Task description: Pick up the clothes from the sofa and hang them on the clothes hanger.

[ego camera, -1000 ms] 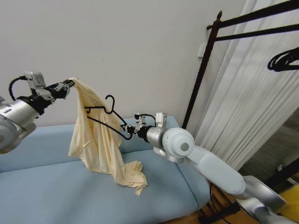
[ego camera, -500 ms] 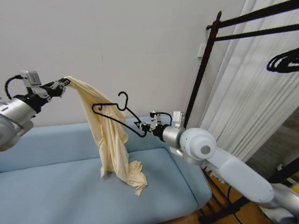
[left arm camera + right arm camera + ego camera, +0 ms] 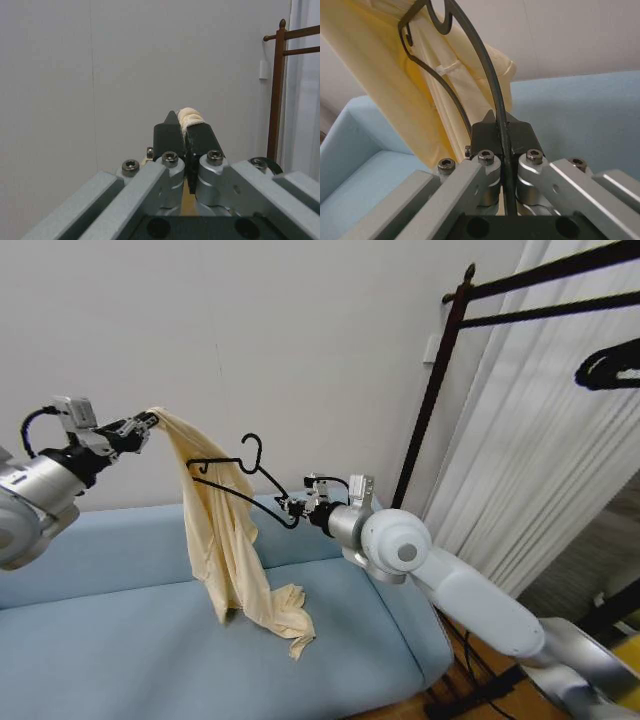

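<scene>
A pale yellow garment (image 3: 225, 545) hangs above the blue sofa (image 3: 120, 640), its lower end resting on the seat. My left gripper (image 3: 150, 420) is shut on its top corner; in the left wrist view a wad of the cloth (image 3: 190, 118) shows between the fingers. My right gripper (image 3: 292, 508) is shut on one end of a black wire hanger (image 3: 240, 475), whose far end reaches into the garment. In the right wrist view the hanger (image 3: 485, 75) runs up from the gripper (image 3: 502, 125) against the yellow garment (image 3: 395, 95).
A dark wooden clothes rack (image 3: 450, 360) stands to the right of the sofa, in front of a white curtain (image 3: 540, 470). Another black hanger (image 3: 610, 365) hangs on its far right. A white wall lies behind the sofa.
My right gripper drew the hanger back to the left, after first swinging right. The left gripper shifted slightly, and the garment hangs narrower than a second ago.
</scene>
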Available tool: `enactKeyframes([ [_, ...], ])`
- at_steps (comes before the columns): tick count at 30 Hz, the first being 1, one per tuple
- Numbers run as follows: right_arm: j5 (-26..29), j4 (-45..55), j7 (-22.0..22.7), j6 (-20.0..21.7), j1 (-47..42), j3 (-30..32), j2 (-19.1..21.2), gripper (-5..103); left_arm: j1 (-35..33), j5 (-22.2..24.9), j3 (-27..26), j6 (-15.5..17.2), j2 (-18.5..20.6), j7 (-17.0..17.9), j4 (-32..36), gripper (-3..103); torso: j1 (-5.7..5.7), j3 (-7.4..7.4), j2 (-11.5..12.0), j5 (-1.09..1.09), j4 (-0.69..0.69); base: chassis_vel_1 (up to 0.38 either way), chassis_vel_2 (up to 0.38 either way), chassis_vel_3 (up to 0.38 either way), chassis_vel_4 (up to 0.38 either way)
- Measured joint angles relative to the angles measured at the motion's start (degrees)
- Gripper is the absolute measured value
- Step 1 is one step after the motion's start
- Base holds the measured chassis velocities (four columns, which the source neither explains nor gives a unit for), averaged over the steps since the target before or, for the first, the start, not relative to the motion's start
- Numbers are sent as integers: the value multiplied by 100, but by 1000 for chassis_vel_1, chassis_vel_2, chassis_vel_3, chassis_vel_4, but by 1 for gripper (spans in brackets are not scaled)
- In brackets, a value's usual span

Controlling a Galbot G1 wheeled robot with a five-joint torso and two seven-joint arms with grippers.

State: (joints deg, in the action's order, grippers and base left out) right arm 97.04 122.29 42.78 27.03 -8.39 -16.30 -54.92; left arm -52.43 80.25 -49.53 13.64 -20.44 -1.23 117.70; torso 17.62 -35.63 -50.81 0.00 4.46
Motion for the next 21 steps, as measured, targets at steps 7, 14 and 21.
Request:
enactKeyframes([
  [7,90,243,-33,61,-95,175,435,2,86,-14,80,-18,-15,-22,-116,1,0,0,0,0,1,0,0,0,0],
  [14,118,367,-48,95,-161,303,680,2,130,-25,112,-21,-16,-23,-174,1,0,0,0,1,0,0,0,0,0],
  [21,116,404,-116,116,-193,341,743,2,146,-24,129,-22,-1,-15,-123,1,0,0,0,1,1,0,0,0,0],
])
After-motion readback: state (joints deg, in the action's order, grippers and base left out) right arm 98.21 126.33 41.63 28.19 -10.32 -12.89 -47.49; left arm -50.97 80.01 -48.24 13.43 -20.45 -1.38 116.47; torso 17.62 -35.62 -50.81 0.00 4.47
